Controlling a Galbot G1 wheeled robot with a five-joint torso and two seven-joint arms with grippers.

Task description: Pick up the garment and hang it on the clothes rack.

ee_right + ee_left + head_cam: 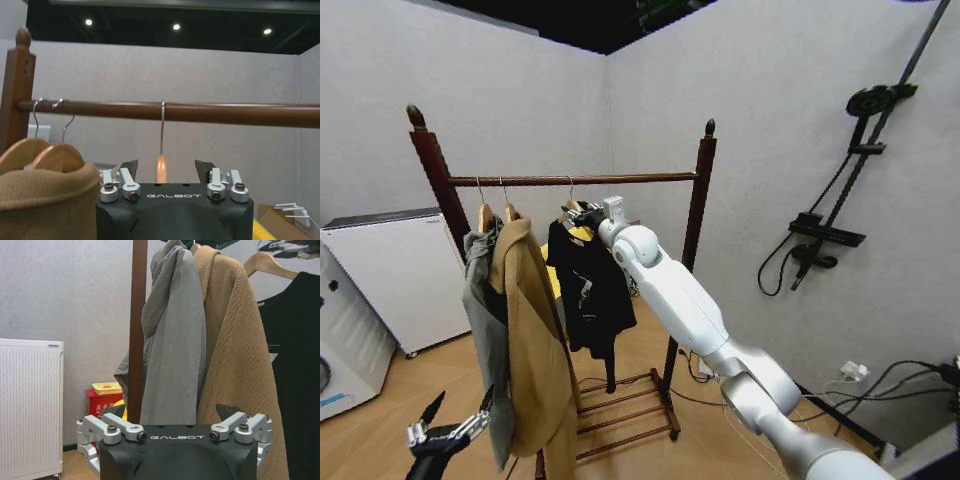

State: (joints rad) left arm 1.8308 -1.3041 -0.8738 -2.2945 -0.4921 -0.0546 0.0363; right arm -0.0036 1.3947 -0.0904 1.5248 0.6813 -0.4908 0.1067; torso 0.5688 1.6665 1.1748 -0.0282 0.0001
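I'm seeing the clothes rack (560, 181) standing in the room corner, its near foot and the lower part of the left post cut off behind the coats. The white wall behind is carrying a black shower fitting (840, 195) on the far right. A white perforated cabinet (395, 275) is sitting left of the rack; a white appliance at the left edge is cropped, so I can't tell what it is.

The long tan coat (532, 340) and the grey hooded jacket (485, 330) are hanging on the left part of the rail and blocking the left wrist view of most of the rack. The garment (590, 290) is hanging on the rail just right of them, its hook over the rail (163, 106); its print is too faint to make out.

My right arm is reaching up to it. The right gripper (166, 169) is sitting just below the rail with fingers spread, the wooden hanger neck (160, 169) between them, not pinched.

The left gripper (450, 425) is hanging low, near left, fingers open, holding nothing.

A small red box (102, 402) with characters I can't read is sitting far behind the post. "GALBOT" is reading on both gripper bodies.
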